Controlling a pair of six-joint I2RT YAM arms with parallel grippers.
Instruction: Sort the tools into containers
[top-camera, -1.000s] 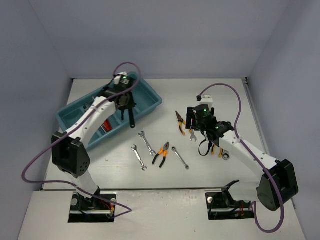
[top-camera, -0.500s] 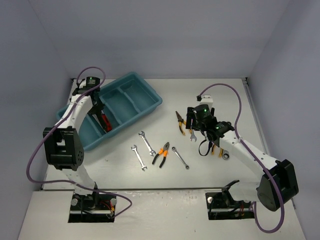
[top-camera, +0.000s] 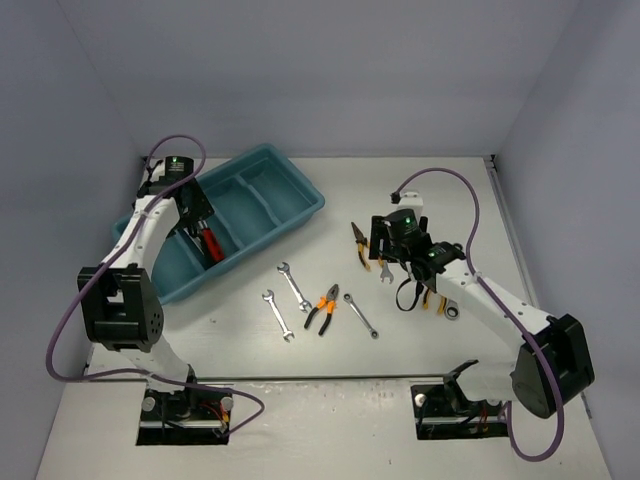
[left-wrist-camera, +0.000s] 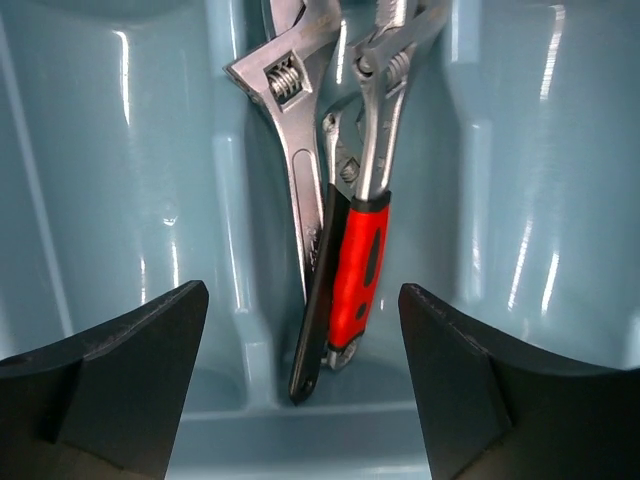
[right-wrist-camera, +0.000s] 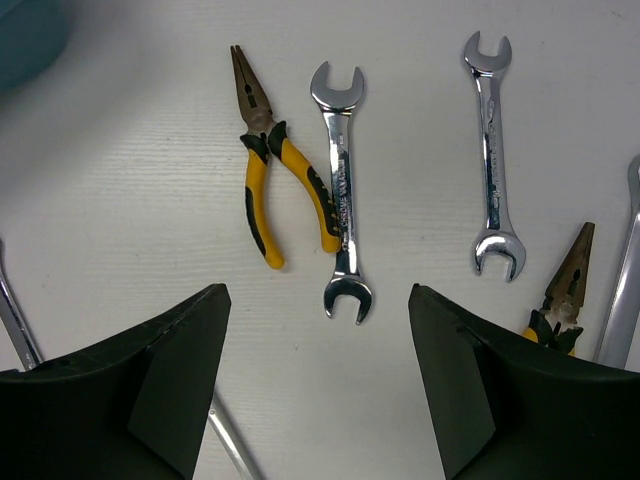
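A long teal tray (top-camera: 275, 190) with several containers side by side lies at the back left. My left gripper (top-camera: 197, 213) hangs open over one compartment (left-wrist-camera: 520, 150). Below it (left-wrist-camera: 302, 292) a red-handled adjustable wrench (left-wrist-camera: 360, 260) and a black-handled adjustable wrench (left-wrist-camera: 300, 200) lie side by side, touching neither finger. My right gripper (top-camera: 386, 252) stands open above the table (right-wrist-camera: 318, 295), over yellow-handled pliers (right-wrist-camera: 262, 170) and a silver wrench (right-wrist-camera: 340, 200); another silver wrench (right-wrist-camera: 492, 160) lies to their right.
Two silver wrenches (top-camera: 293, 285) (top-camera: 277, 315), orange-handled pliers (top-camera: 322, 310) and one more wrench (top-camera: 360, 314) lie mid-table. More tools (top-camera: 440, 300) sit partly under the right arm. Grey walls close in the table.
The left arm swung left along the tray with the black-handled wrench, then opened and let it go beside the red-handled one. The right arm has barely moved.
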